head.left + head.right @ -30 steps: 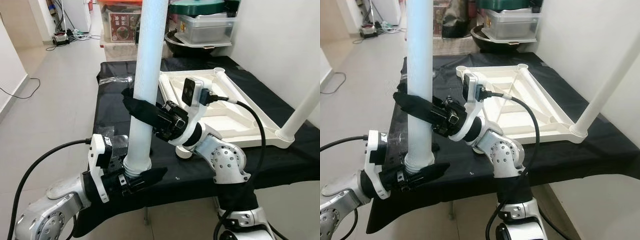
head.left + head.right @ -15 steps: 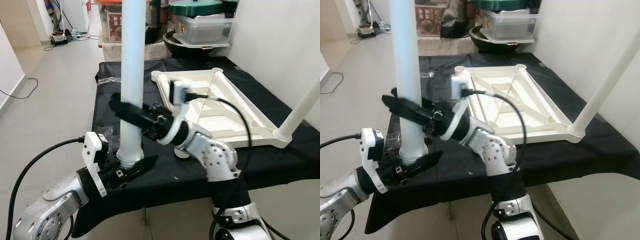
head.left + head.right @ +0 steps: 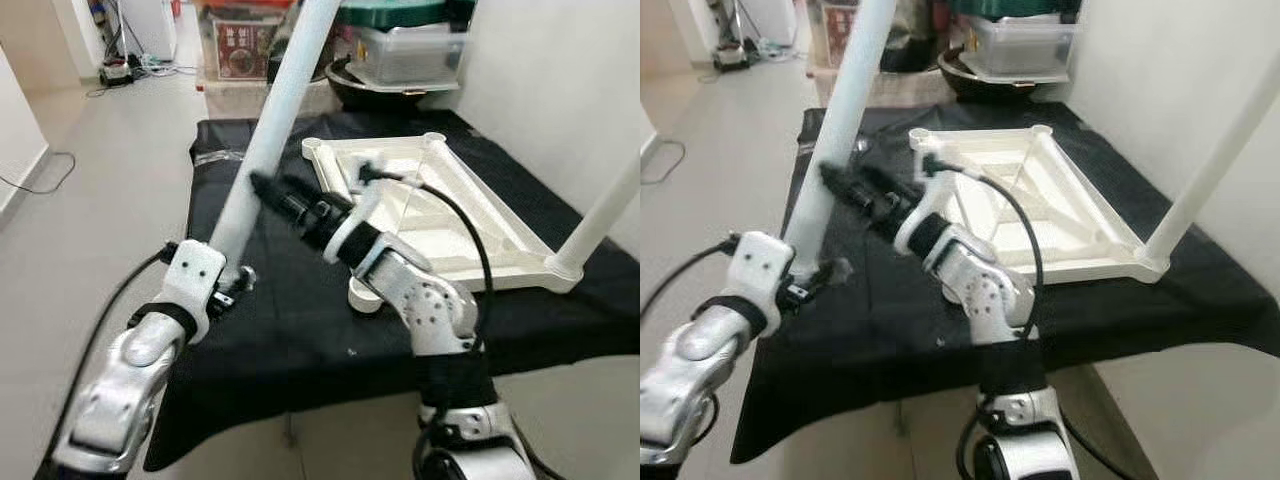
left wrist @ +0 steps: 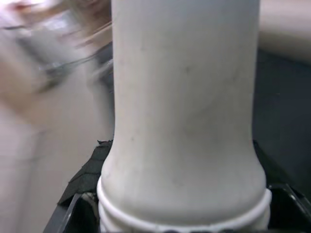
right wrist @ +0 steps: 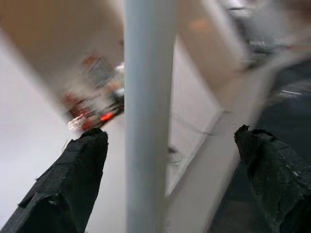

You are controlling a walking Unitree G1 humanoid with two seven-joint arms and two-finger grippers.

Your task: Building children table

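The left gripper (image 3: 228,285) clamps the threaded base of a long white plastic table leg (image 3: 262,152), which leans over the black-clothed table's (image 3: 300,330) left edge. The right gripper (image 3: 268,187), fingers spread wide, flanks its shaft without closing. The upturned white plastic tabletop (image 3: 440,215) lies by the far right edge, one leg (image 3: 600,222) fitted. Next, carry the base to an empty corner socket.
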